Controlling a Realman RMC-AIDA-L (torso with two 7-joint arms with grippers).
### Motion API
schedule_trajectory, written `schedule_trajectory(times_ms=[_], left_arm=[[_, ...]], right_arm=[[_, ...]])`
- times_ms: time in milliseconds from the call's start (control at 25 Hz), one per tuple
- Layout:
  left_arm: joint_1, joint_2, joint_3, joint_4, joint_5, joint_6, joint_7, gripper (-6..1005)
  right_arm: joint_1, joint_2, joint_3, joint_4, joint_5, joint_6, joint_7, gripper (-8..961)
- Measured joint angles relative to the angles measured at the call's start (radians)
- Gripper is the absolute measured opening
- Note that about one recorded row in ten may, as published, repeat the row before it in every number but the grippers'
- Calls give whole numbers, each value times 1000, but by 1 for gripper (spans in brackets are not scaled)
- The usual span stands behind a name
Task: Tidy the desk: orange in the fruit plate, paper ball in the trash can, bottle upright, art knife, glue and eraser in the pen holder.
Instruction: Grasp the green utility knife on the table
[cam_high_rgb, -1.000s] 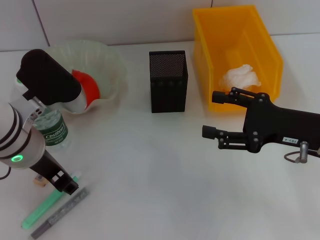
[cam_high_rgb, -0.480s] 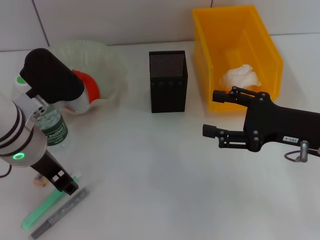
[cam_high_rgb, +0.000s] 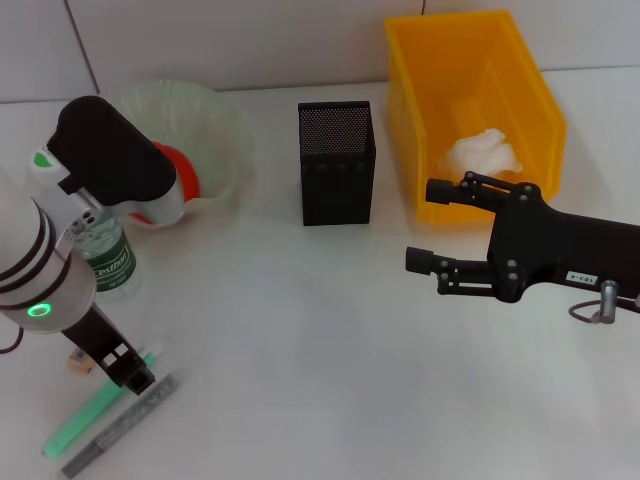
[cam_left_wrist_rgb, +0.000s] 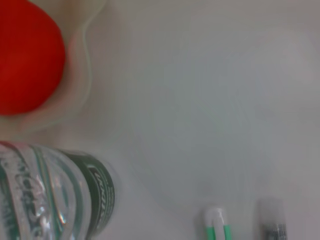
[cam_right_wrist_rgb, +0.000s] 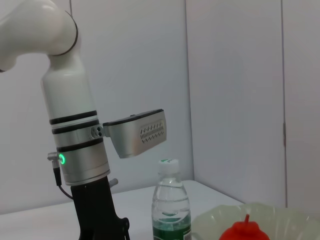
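Head view, desk inventory:
- Orange (cam_high_rgb: 178, 170): in fruit plate (cam_high_rgb: 225, 130), far left.
- Bottle (cam_high_rgb: 103, 262): upright, just in front of plate.
- Paper ball (cam_high_rgb: 482, 152): inside yellow trash can (cam_high_rgb: 533, 85), far right.
- Pen holder (cam_high_rgb: 336, 162): black mesh, btwn plate and can.
- Green glue stick (cam_high_rgb: 82, 420) and grey art knife (cam_high_rgb: 118, 427): lying side by side, near left edge of desk.
- Left gripper (cam_high_rgb: 130, 372): low over glue and knife ends; finger state cannot be told.
- Right gripper (cam_high_rgb: 432, 226): hovers in front of trash can, fingers apart, holding nothing.
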Motion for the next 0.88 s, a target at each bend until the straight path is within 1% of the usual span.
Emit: schedule_trajectory(times_ms=[160,880], left_arm=[[-22,0,-2,-43,11,0,0,559],[-36,-3,2,-71,14,-8,1,546]], right_arm=[[0,0,0,0,0,0,0,837],[3,0,3,10,0,1,0,835]])
